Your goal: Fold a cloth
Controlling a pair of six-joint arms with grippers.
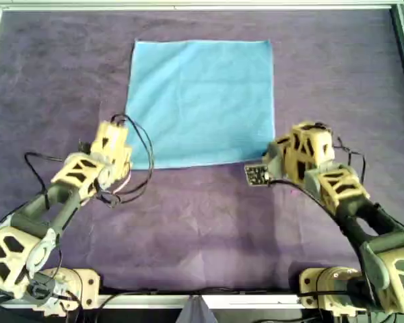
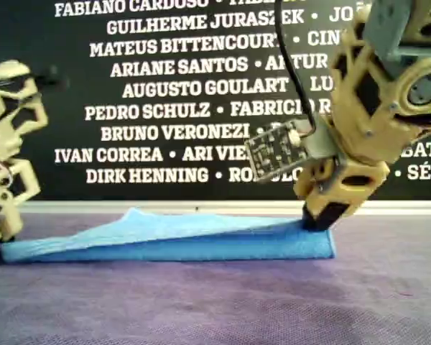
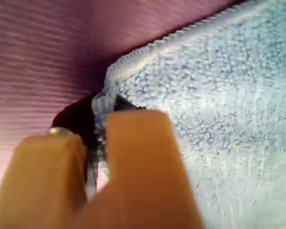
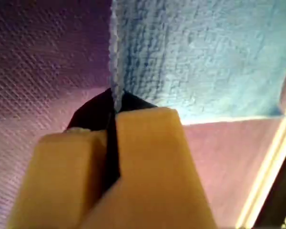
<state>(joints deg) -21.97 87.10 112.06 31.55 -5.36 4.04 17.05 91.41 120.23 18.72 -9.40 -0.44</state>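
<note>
from above i am seeing the light sky-blue square cloth (image 1: 200,101) lying spread on the purple felt-like table covering (image 1: 202,229), toward the overhead view's far middle, with both arms reaching its near corners. the wrist cameras are giving me what that view is hiding: the left gripper (image 3: 99,138) is pinching one cloth corner between nearly closed tan fingers (image 3: 143,157), and the right gripper (image 4: 112,138) is clamping the other corner, its jaws pressed together on the hem. only the exterior view is showing me the near edge rising off the covering into a low ridge. the fabric is looking thin and nubby, stitched along its border, faintly creased.
</note>
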